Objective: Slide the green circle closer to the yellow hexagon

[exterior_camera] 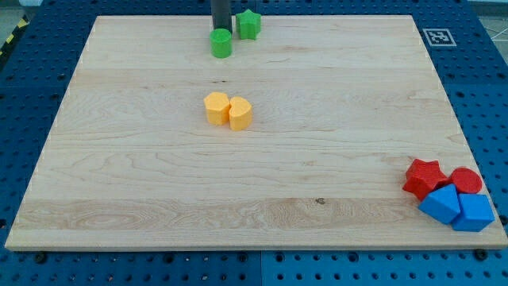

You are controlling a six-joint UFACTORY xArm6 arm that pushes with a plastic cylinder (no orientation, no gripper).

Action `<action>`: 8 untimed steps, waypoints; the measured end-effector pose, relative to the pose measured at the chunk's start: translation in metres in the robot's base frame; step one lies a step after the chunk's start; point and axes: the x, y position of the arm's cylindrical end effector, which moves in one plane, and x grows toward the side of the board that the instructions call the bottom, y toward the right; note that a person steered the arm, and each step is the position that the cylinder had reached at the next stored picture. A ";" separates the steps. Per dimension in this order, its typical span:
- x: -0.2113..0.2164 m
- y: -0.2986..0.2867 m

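Green circle (221, 43) sat just below my tip (221, 30), apparently touching it, with the green star (249, 24) close off the tip's right. The yellow hexagon (216, 107) lay well below, touching a second yellow block (240, 114). A straight push toward the view's bottom, centred behind the circle, looked best, so it wouldn't slip sideways. My rod carries no jaws to report. Its very end was hard to separate from the circle's rim.
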 end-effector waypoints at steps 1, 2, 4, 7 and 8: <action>0.016 0.000; 0.032 0.000; 0.069 0.000; 0.108 0.000; 0.098 0.000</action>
